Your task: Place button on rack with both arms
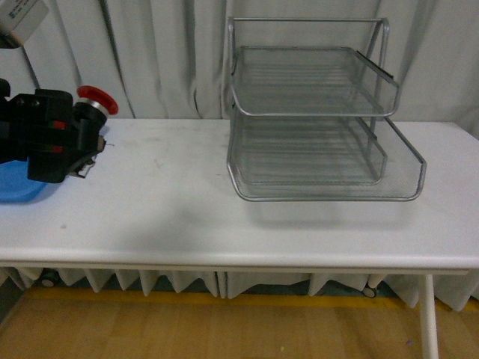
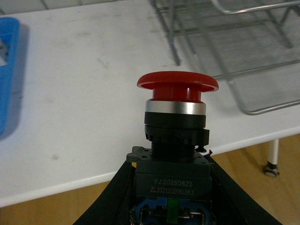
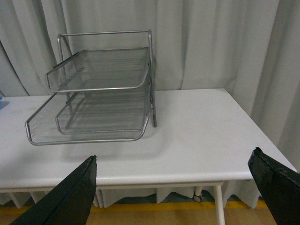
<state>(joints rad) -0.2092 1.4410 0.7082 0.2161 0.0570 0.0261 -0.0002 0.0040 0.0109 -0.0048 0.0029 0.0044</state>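
There is one button (image 1: 96, 101), one rack (image 1: 325, 197), one blue plastic tray (image 1: 15, 187) and one white table (image 1: 187, 224); two grippers show, one in each wrist view.

The rack is a silver wire-mesh letter rack of two tiers on a tubular frame. It stands on the table with its open fronts facing the robot, and both tiers are bare.

The left gripper (image 1: 81, 133) is well to the left of the rack, above the table top. It is clamped on the button's black body, its two black fingers (image 2: 115, 197) pressed against opposite sides of the block. In the left wrist view the button (image 2: 177, 108) juts out past the fingertips. Its round red mushroom cap is outermost, with a silver ring under it and a black collar below that. White lettering shows on the body between the fingers. In the front view the cap points up and toward the rack. The blue tray lies on the table further left of the rack than the button, partly hidden by the left arm.

The right gripper (image 3: 174, 157) is spread wide and holds nothing. Its two dark fingertips (image 3: 77, 192) sit at the edges of the right wrist view. The rack (image 3: 93, 89) is well beyond them on the table, and neither fingertip touches it.
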